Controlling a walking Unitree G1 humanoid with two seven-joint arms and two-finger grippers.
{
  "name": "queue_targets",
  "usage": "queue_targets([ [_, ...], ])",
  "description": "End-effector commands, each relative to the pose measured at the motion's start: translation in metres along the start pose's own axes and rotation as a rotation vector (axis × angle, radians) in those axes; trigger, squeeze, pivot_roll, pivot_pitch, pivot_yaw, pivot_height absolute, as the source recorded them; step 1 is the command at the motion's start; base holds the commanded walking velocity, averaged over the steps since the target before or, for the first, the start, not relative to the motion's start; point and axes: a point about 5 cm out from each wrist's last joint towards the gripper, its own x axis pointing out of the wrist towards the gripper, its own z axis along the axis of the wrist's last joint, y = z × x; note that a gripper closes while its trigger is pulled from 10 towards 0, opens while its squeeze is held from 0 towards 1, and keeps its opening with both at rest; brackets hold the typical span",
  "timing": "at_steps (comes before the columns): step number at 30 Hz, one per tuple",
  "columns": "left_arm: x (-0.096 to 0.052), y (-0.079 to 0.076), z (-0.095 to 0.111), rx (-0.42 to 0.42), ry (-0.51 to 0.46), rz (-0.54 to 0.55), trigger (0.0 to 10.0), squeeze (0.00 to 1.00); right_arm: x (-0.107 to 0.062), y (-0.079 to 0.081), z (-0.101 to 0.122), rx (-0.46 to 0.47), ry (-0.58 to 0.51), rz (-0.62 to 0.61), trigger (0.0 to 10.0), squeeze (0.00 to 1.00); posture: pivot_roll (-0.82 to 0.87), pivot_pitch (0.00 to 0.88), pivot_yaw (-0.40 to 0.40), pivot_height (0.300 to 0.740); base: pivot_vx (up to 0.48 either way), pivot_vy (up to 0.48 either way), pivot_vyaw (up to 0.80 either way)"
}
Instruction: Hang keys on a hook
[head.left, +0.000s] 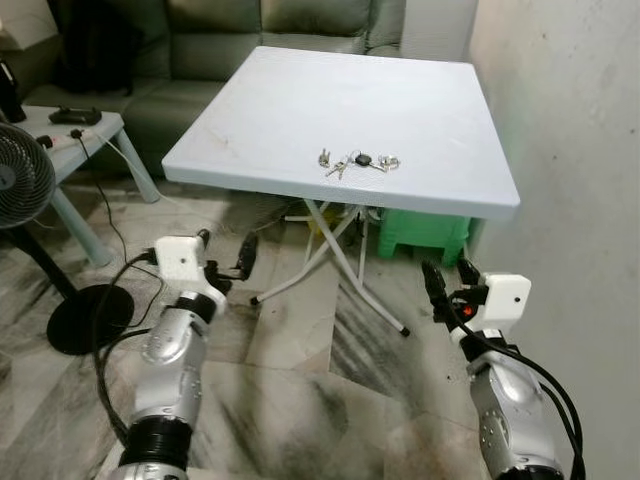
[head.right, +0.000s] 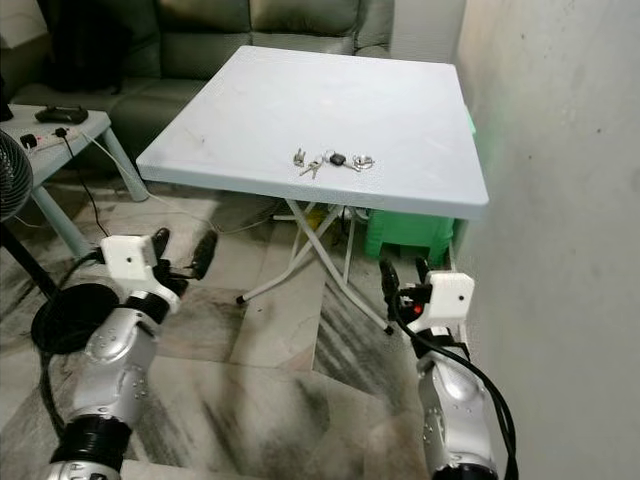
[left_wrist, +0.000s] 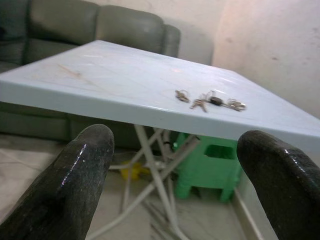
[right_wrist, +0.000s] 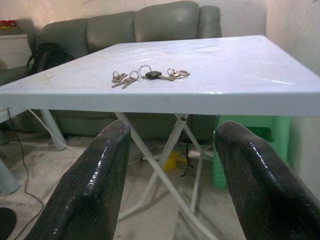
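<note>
Marble-patterned floor (head.left: 300, 400) ran under a pale blue folding table (head.left: 290, 110) set against a white wall (head.left: 570, 150) on the robot's right. Keys (head.left: 357, 161) lay in a loose bunch on the tabletop, near the front edge and a bit right of centre, a dark fob in the middle with rings spread to both sides. Nothing touched them. White crossed legs held the table up, and a green stool (head.left: 425, 235) sat under it by the wall. Grey-green sofa (head.left: 250, 30) stood behind the table. To the robot's left were a small side table (head.left: 70, 135) with a cable trailing off it, and a standing fan (head.left: 25, 185) on a round black base.

Left gripper (head.left: 225, 262) was held in front of the table, a little above tabletop height, fingers apart and empty; in the left wrist view the two black fingers (left_wrist: 75, 185) framed the table edge with the keys beyond. Right gripper (head.left: 450, 282) was also a little above tabletop height, in front of the table's front right corner and near the wall, fingers spread with nothing between them. Both grippers were well apart from the keys.
</note>
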Motion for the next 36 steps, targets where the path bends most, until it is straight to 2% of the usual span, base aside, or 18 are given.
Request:
queue_targets([
  [1, 0.0030, 0.0031, 0.0091, 0.015, -0.022, 0.001, 10.0, 0.00, 0.0016, 0.0003, 0.0058, 0.001, -0.020, 0.004, 10.0, 0.00, -0.02, 0.033, 0.011, 0.740, 0.000, 0.326, 0.00],
  [36, 0.0044, 0.0026, 0.0113, 0.011, 0.003, 0.011, 10.0, 0.00, -0.0019, -0.0008, 0.0108, -0.009, -0.007, 0.007, 10.0, 0.00, -0.03, 0.044, 0.010, 0.740, 0.000, 0.446, 0.00],
])
